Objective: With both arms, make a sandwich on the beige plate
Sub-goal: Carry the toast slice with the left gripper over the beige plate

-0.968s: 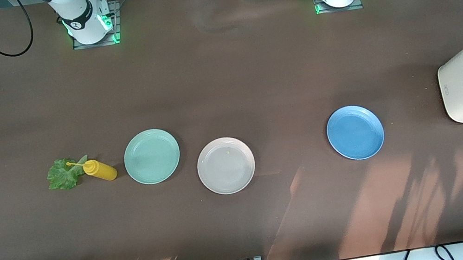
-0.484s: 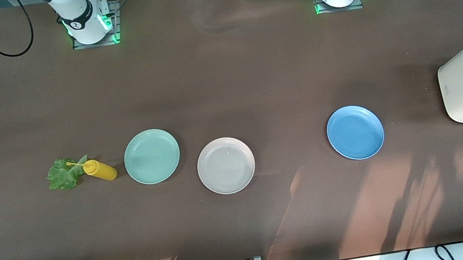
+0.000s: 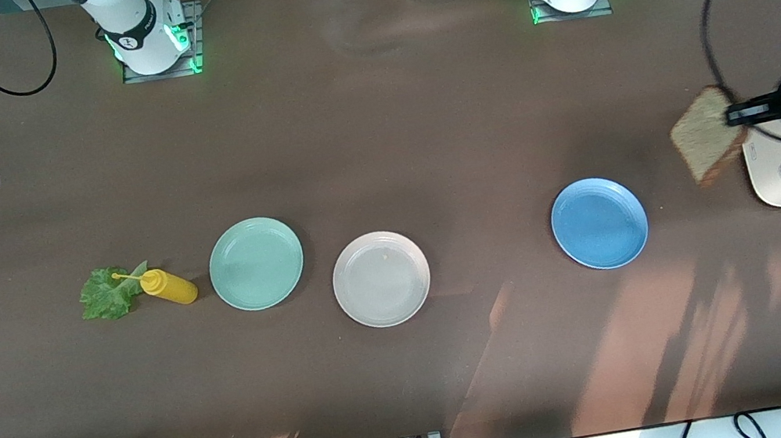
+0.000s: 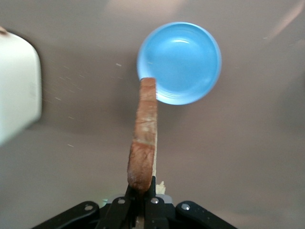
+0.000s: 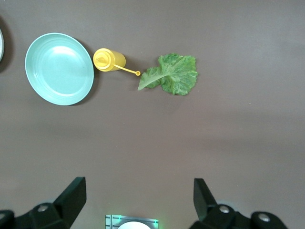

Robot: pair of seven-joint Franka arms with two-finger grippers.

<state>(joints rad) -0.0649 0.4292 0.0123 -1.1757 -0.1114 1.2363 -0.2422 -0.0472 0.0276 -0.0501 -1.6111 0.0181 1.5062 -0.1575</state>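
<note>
1 slice of toast (image 3: 708,136) is clamped between the closed fingers of the left gripper (image 3: 735,114), held over the table between the white toaster (image 3: 772,175) and the blue plate (image 3: 599,223). The beige plate (image 3: 381,279) is seen bare, between the blue plate and the mint-green plate (image 3: 256,263). The lettuce leaf (image 3: 103,295) is touched by the yellow bottle's (image 3: 168,286) nozzle. The right gripper (image 5: 138,193) is held spread open, waiting high over the table at the right arm's end.

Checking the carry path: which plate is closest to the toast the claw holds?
The blue plate, toward the left arm's end; the beige plate and mint-green plate lie farther along.
</note>
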